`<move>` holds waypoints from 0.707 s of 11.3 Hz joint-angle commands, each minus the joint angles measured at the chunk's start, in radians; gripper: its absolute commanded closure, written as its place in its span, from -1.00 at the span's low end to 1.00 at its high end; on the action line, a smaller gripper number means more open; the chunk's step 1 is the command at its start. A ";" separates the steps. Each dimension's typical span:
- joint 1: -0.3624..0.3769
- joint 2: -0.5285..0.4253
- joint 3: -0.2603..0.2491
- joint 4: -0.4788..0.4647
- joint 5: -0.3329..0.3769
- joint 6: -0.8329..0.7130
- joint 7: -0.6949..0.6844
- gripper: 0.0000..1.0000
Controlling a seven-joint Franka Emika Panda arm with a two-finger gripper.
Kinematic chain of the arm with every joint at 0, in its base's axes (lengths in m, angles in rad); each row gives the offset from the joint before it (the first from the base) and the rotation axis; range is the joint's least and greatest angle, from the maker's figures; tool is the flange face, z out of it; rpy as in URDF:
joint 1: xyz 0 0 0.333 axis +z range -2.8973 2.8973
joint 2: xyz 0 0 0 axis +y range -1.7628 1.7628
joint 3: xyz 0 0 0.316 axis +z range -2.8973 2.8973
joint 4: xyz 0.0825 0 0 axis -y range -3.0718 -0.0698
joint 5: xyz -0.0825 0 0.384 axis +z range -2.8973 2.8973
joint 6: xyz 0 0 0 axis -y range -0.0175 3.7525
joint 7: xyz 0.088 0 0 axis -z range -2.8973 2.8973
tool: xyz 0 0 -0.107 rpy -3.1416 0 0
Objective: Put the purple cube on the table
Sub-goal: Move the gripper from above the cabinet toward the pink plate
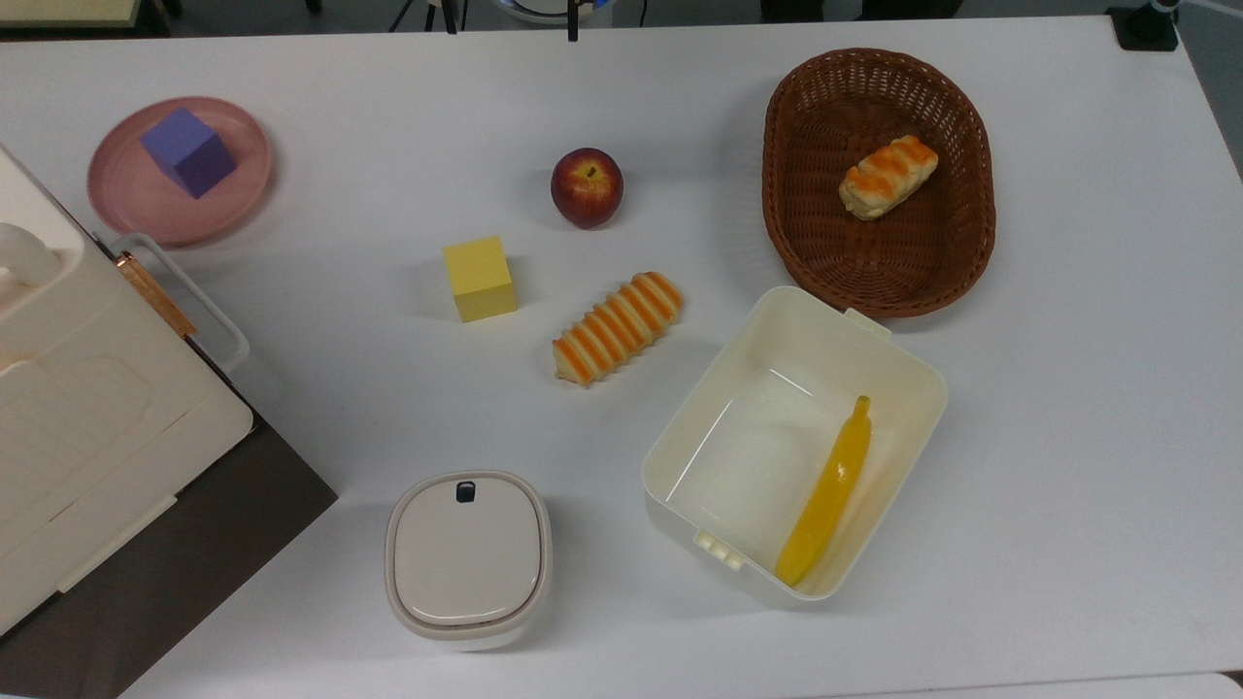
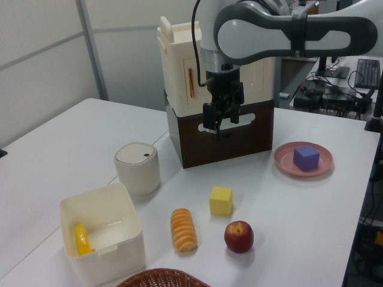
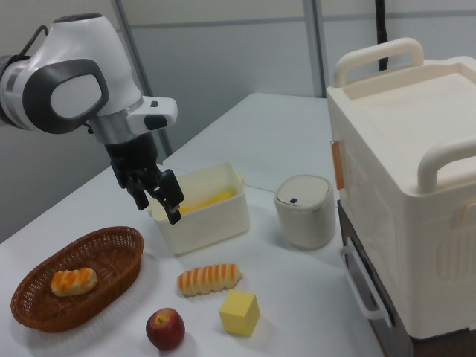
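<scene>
Now the purple cube (image 2: pixel 306 158) sits on the pink plate (image 2: pixel 284 162), at about four o'clock from the gripper (image 2: pixel 218 120) in the left view; its fingers are fully spread, holding nothing.

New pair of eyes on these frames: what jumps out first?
Probably the robot arm hanging above the table, its open gripper holding nothing. Next, the purple cube sitting on the pink plate at the top view's left, with a yellow cube and a red apple near the middle. The brown basket holding a bread roll also draws attention at the top view's upper right.
</scene>
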 commanded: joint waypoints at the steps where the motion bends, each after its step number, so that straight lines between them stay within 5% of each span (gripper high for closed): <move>1: -0.014 -0.009 -0.007 -0.014 0.005 -0.010 -0.017 -1.00; 8: -0.175 -0.009 -0.007 -0.017 0.005 0.019 -0.171 -1.00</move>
